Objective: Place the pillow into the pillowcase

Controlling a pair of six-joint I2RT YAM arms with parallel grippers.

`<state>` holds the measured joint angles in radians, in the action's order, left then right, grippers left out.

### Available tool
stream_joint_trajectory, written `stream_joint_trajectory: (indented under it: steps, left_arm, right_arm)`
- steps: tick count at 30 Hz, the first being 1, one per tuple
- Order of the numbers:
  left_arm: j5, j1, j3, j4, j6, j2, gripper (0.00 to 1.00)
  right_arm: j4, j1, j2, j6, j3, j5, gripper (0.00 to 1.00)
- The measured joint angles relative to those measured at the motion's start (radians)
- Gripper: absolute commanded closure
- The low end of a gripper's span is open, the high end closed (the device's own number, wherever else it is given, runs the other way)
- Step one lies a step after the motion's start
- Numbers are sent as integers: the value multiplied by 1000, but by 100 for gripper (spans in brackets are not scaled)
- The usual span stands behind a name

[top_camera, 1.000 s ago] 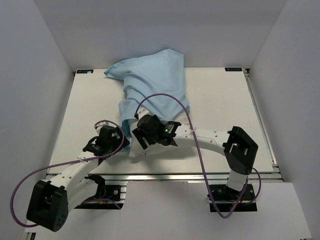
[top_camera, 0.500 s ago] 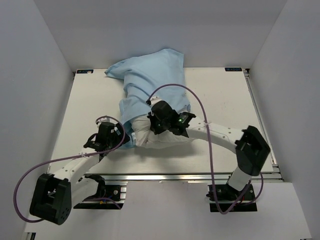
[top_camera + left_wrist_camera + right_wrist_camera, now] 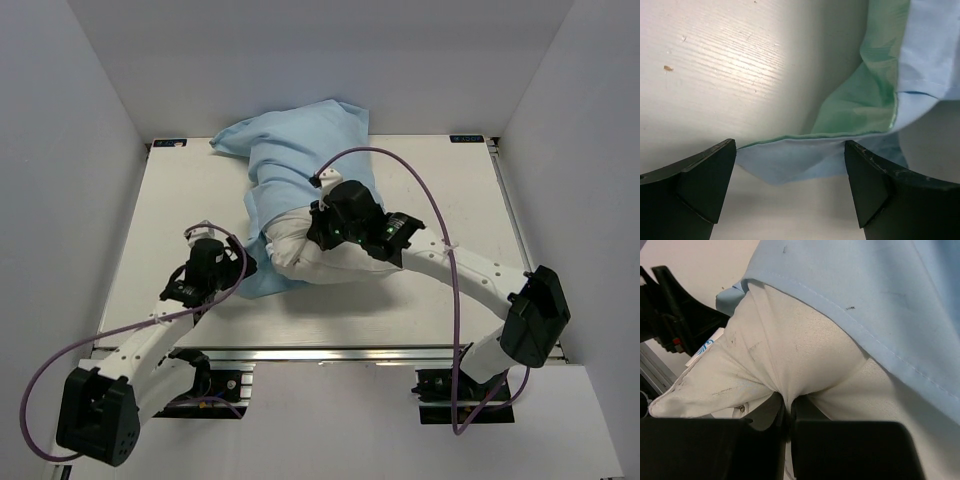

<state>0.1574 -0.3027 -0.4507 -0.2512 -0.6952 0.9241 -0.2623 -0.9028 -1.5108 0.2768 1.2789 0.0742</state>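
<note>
Since the right claw (image 3: pixel 787 412) is pressed together on a pinched ridge of the plump, speckled white pillow (image 3: pixel 312 260), it can likely drive it deeper into the thin light-blue pillowcase (image 3: pixel 300 165) covering its far part. The left claw (image 3: pixel 790 167) stands spread at the limp, green-lined hem on the tabletop (image 3: pixel 450 200), probably to steady the mouth.

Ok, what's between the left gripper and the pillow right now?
Only the pillowcase, its loose mouth edge. The top view shows it between the left gripper and the pillow; the left wrist view shows it spanning the open fingers.
</note>
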Motion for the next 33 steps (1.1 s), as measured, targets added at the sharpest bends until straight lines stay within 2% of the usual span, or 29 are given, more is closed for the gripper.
stream_joint_trajectory:
  steps: [6, 8, 9, 10, 12, 15, 18, 23, 27, 31, 33]
  left_arm:
    - [-67, 0, -4, 117, 95, 94, 2]
    - [-122, 0, -4, 188, 138, 130, 12]
    - [-151, 0, -4, 218, 157, 150, 36]
    - [-183, 1, -5, 240, 166, 168, 53]
    - [-251, 1, -11, 289, 192, 210, 100]
    - [-320, 0, -35, 308, 211, 239, 100]
    - [-349, 0, -55, 296, 186, 187, 100]
    - [-407, 2, -111, 172, 72, -95, 100]
    - [-475, 6, -245, 42, 11, -248, 100]
    - [-553, 10, -473, -147, 17, -227, 100]
    - [-597, 15, -575, -230, 29, -188, 100]
  right_arm:
    - [-1, 27, -1, -14, 25, -51, 100]
    - [0, 32, -1, -19, 25, -60, 100]
    - [2, 33, -2, -20, 25, -64, 100]
    - [6, 33, -5, -23, 25, -68, 100]
    - [40, 34, -13, -35, 22, -82, 100]
    - [163, 41, -37, -58, 3, -99, 100]
    - [288, 53, -63, -86, -6, -110, 100]
    - [566, 56, -35, -177, -121, -97, 100]
    - [978, 29, -14, -340, -305, -18, 100]
    - [1330, -17, -210, -442, -284, 140, 100]
    - [1421, -35, -325, -472, -224, 252, 100]
